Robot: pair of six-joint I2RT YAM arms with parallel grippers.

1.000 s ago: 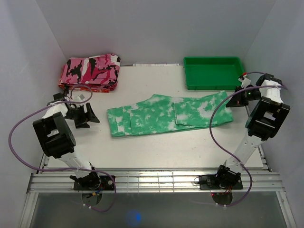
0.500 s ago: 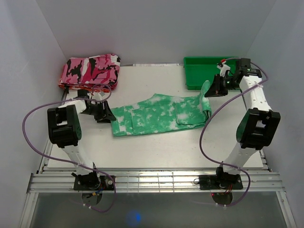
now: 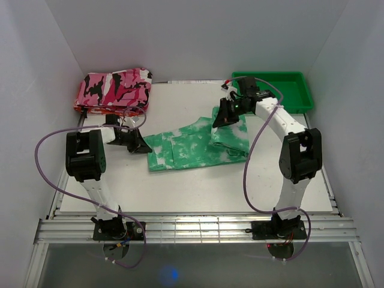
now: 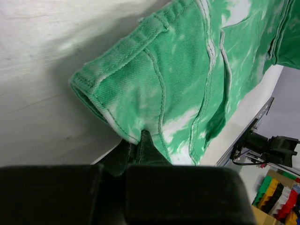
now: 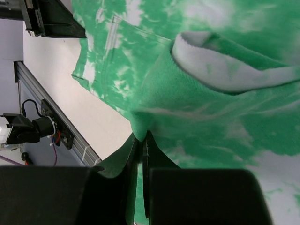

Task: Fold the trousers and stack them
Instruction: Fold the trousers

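On your matte white table (image 3: 192, 186), left gripper (image 3: 139, 146) and right gripper (image 3: 222, 118) each pinch the soft, blotchy trousers (image 3: 186, 150).

Left of centre, the left gripper (image 3: 141, 145) sits low on the table (image 3: 192, 192), its tip right at the left end of the trousers (image 3: 192, 147), closed on the cloth there. Over to the right arm: it stretches up from the lower right and leans in toward the upper middle. The right gripper (image 3: 221, 120) is pinched on the other end of the trousers, cloth lifted and doubled back over the part lying flat. Upper left, the camouflage cloth (image 3: 114, 90) lies folded in the corner. Upper right, the green tray (image 3: 288, 107) sits just behind the right arm's wrist. Purple cables (image 3: 41, 157) loop off both arms.
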